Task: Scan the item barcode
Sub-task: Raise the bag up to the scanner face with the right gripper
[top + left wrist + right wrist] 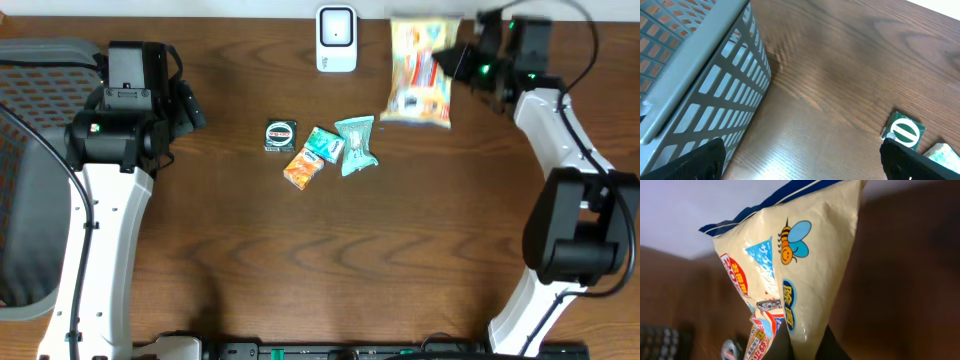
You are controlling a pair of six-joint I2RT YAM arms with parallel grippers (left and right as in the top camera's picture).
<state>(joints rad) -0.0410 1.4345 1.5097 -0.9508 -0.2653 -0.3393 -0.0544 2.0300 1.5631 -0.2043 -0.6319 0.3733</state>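
Observation:
A pale yellow snack bag (420,75) with a bee picture and blue top edge (805,270) is at the back of the table, just right of the white barcode scanner (336,38). My right gripper (447,62) is shut on the bag's edge. In the right wrist view, both dark fingers (782,347) pinch the bag between them at my right gripper (805,347). No barcode shows. My left gripper (190,108) is at the left, wide open (800,162) over bare wood and holding nothing.
Several small items lie mid-table: a green-and-white square box (281,135) (905,131), an orange packet (302,167) and two teal packets (325,145) (356,145). A grey mesh basket (30,180) (690,75) stands at the far left, close to my left gripper.

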